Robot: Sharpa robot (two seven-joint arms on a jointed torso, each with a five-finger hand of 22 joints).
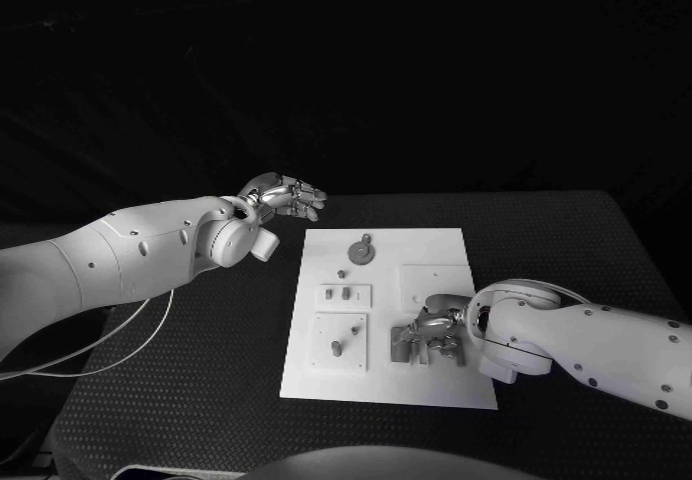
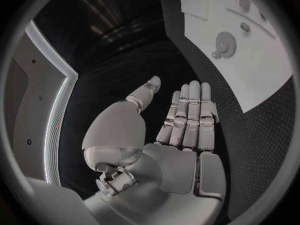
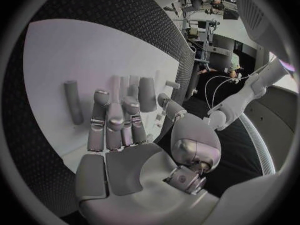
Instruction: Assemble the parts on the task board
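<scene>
Left hand: the left hand (image 1: 284,197) hangs above the dark desk (image 1: 577,240) beyond the board's far-left corner, fingers straight and apart, grasping nothing.
Right hand: the right hand (image 1: 433,335) is low over the task board (image 1: 433,250) near its right edge, fingers reaching down among upright grey parts (image 1: 401,344); whether it grasps one cannot be told.
Task board: white, lying mid-desk.
Gear: a round gear part (image 1: 362,250) lies on the board's far half, apart from both hands.

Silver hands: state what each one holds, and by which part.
Left hand: nothing; its fingers lie straight and apart above the black table. Right hand: over the grey parts on the white task board, but a hold cannot be told.
</scene>
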